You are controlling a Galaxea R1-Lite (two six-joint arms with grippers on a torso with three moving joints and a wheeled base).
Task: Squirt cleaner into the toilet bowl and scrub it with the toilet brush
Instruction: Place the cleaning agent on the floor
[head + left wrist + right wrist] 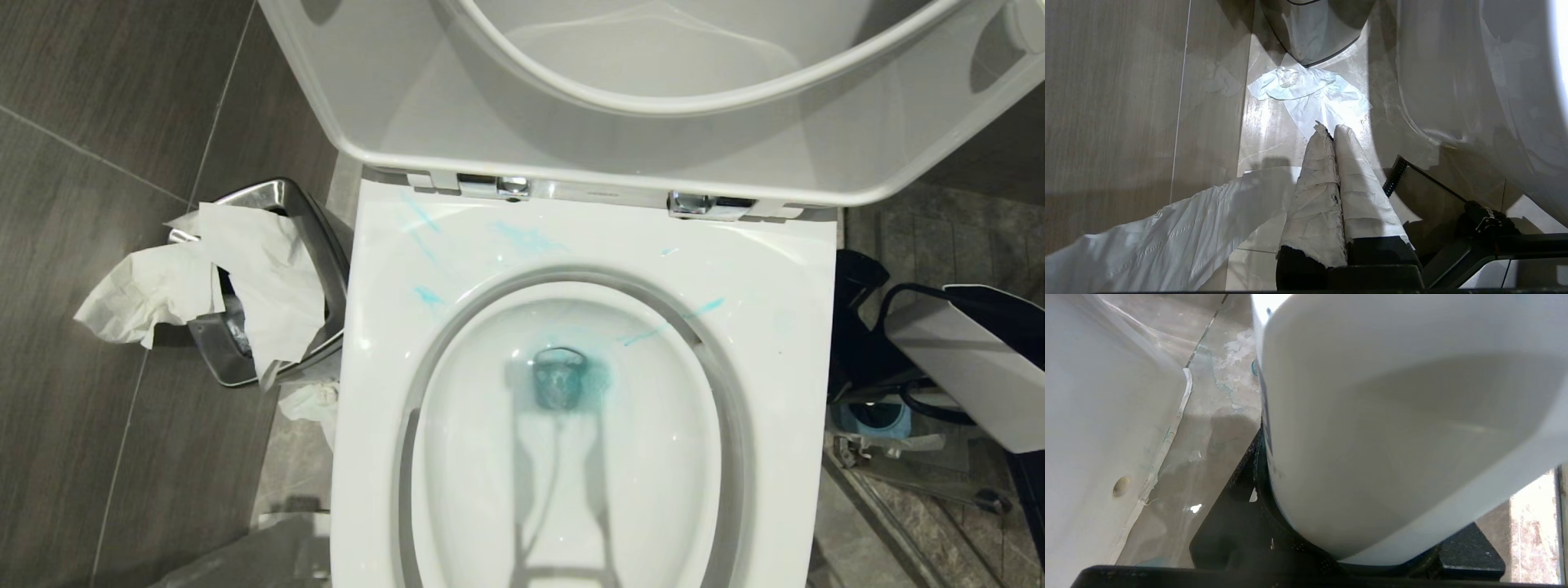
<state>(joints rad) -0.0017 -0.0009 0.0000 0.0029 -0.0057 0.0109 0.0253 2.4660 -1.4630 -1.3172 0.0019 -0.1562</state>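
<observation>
Risk 1: cleaner (526,238) is already streaked across the toilet bowl (784,343) rim. More would likely be spilt there or on the floor if the white container (1392,437) is tipped off-centre.
Risk 2: the container could slip from a half-wide clamp.
Right gripper (1290,551) is set about half open around that container. It sits low beside the bowl's right flank, well apart from the tinted water.
Left gripper (1332,130) is pressed closed and empty, aimed at floor tissue (1310,92).
Toilet brush is seen in the left wrist view.
</observation>
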